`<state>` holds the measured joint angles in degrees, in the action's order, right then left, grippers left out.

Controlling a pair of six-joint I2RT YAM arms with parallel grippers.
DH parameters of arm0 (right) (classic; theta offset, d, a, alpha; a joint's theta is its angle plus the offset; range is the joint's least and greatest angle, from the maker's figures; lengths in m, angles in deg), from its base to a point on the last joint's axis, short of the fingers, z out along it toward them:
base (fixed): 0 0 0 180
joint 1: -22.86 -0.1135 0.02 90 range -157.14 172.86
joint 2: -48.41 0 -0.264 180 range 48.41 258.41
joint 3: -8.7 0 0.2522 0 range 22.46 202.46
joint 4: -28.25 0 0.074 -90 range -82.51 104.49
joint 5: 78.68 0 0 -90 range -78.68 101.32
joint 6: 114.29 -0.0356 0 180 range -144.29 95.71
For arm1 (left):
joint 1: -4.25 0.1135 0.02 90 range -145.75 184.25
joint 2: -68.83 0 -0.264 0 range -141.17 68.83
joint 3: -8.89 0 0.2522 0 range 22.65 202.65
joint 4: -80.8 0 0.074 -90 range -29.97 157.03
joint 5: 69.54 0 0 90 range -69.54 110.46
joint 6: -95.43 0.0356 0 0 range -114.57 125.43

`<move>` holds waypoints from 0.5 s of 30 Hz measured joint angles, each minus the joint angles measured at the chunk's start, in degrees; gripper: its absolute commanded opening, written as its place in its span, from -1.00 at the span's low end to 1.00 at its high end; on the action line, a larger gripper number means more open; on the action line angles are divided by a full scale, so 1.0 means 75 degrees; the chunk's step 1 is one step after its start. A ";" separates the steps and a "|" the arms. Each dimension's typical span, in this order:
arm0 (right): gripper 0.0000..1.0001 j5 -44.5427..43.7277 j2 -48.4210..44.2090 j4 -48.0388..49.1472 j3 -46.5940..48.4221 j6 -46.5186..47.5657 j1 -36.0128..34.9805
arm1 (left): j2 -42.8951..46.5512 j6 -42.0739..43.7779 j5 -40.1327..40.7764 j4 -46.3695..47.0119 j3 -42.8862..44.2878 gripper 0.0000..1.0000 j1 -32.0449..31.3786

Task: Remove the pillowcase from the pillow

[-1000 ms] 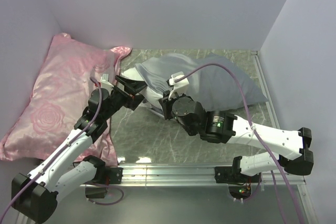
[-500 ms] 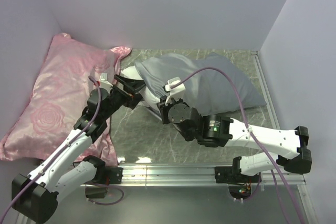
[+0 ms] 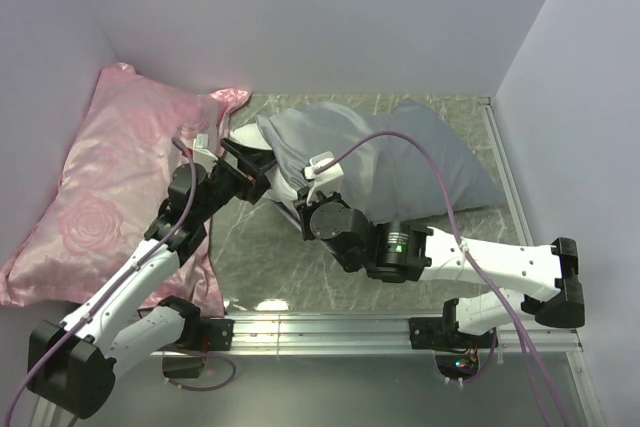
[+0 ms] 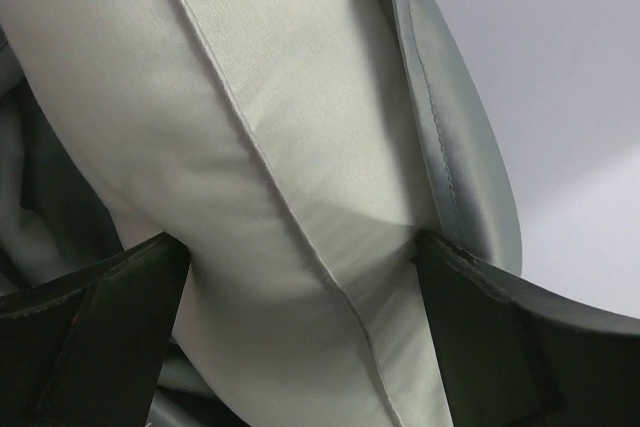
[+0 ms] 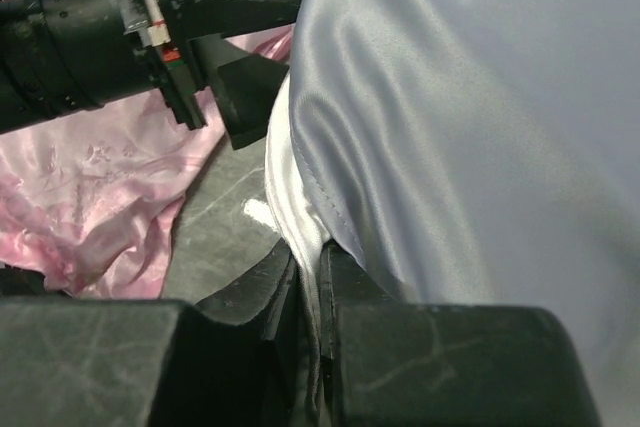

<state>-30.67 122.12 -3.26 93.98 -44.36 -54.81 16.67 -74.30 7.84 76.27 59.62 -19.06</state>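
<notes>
The grey pillowcase (image 3: 400,152) covers the pillow at the back centre. The white pillow (image 3: 283,187) sticks out of its left opening. My left gripper (image 3: 252,161) stands open, its fingers (image 4: 100,337) on both sides of the bulging white pillow (image 4: 270,147), with the grey pillowcase hem (image 4: 455,167) to the right. My right gripper (image 3: 298,203) sits just near of that end. In the right wrist view my right gripper (image 5: 318,262) is shut on a fold of white pillow (image 5: 288,197), and the grey pillowcase hem (image 5: 340,217) lies against its right finger.
A pink rose-patterned satin pillow (image 3: 120,187) lies along the left wall, under my left arm, and shows pink (image 5: 100,197) in the right wrist view. Walls enclose the back and both sides. A metal rail (image 3: 320,327) runs along the near edge.
My right arm has drawn left and toward the near edge, still pinching the white fabric. My left gripper has stayed almost still at the pillow's end.
</notes>
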 measured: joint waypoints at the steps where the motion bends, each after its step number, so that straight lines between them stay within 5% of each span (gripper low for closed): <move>1: -1.00 0.0003 0.0038 0.0012 0.0000 0.0003 -0.0012 | -0.0096 0.0029 -0.0061 0.0073 0.0003 0.99 0.0012; 2: -1.00 0.0006 0.0079 0.0023 0.0000 0.0003 -0.0012 | -0.0198 0.0076 -0.0128 0.0137 0.0017 0.96 0.0023; 4: -1.00 0.0032 0.0157 0.0038 0.0000 0.0009 -0.0012 | -0.0443 0.0093 -0.0274 0.0318 0.0044 0.53 0.0044; 8: -0.99 0.0160 0.0309 0.0087 -0.0003 0.0041 -0.0012 | -0.0740 0.0137 -0.0484 0.0629 -0.0003 -0.97 0.0064; 11: -0.51 0.0286 0.0423 0.0052 -0.0003 0.0058 -0.0012 | -0.0831 0.0224 -0.0635 0.0775 -0.0096 -0.99 0.0055; 12: -0.14 0.0341 0.0463 0.0052 -0.0003 0.0050 -0.0012 | -0.0836 0.0283 -0.0635 0.0801 -0.0140 -0.99 0.0058; 15: 0.25 0.0758 0.0545 0.0090 0.0044 -0.0055 -0.0052 | -0.0807 0.0484 -0.0536 0.0761 -0.0405 -0.99 0.0079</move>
<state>-24.99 126.21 -2.59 94.31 -44.78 -55.20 10.61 -70.67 3.82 81.97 56.58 -18.47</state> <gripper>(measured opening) 0.514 0.075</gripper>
